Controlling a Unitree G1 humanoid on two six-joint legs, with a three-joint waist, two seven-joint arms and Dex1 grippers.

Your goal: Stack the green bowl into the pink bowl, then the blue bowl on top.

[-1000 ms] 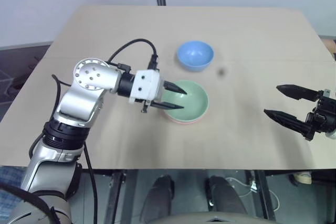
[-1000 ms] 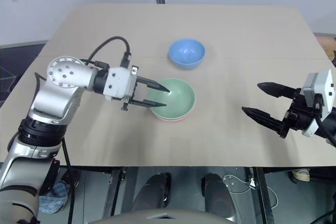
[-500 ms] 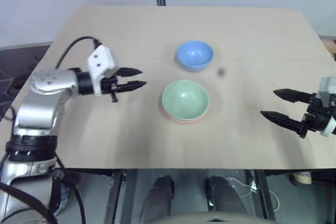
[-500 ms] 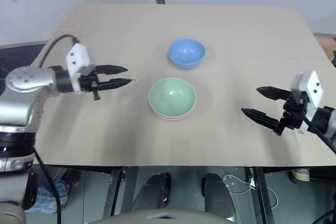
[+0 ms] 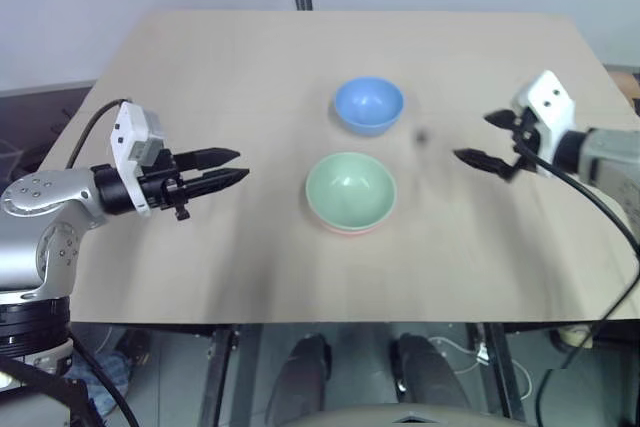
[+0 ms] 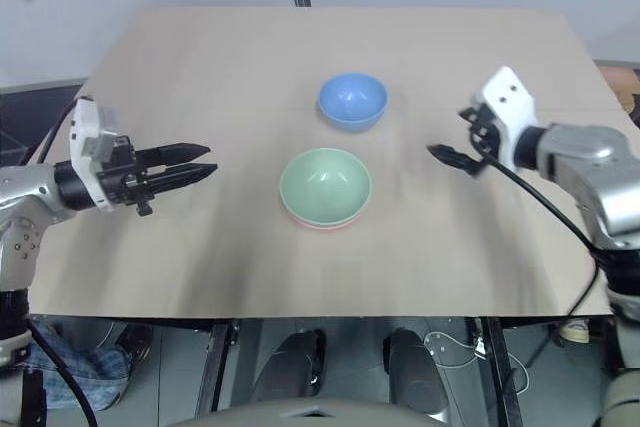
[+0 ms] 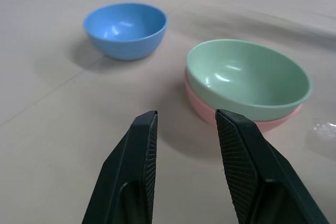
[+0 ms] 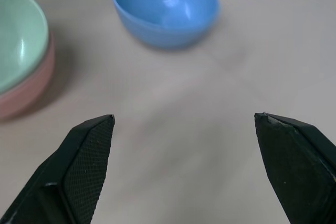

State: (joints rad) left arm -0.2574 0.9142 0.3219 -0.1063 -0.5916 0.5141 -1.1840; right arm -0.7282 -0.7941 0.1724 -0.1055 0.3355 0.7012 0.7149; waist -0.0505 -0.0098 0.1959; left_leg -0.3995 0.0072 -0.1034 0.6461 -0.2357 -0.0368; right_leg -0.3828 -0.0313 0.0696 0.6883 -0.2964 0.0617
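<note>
Pulling our empty, half-spread left gripper point(image 5: 233, 166) toward the table's left edge from the green bowl point(image 5: 350, 188) nested in the pink bowl point(image 7: 247, 118), we are swinging our wide-spread right gripper point(image 5: 478, 139) toward the blue bowl point(image 5: 368, 105).

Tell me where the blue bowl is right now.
In the left eye view the blue bowl sits alone on the table, just beyond the green bowl, which is nested in the pink bowl.

No text, label, brand, number or sign can be read anywhere in these views; the bowls and the table surface are plain and unmarked.
</note>
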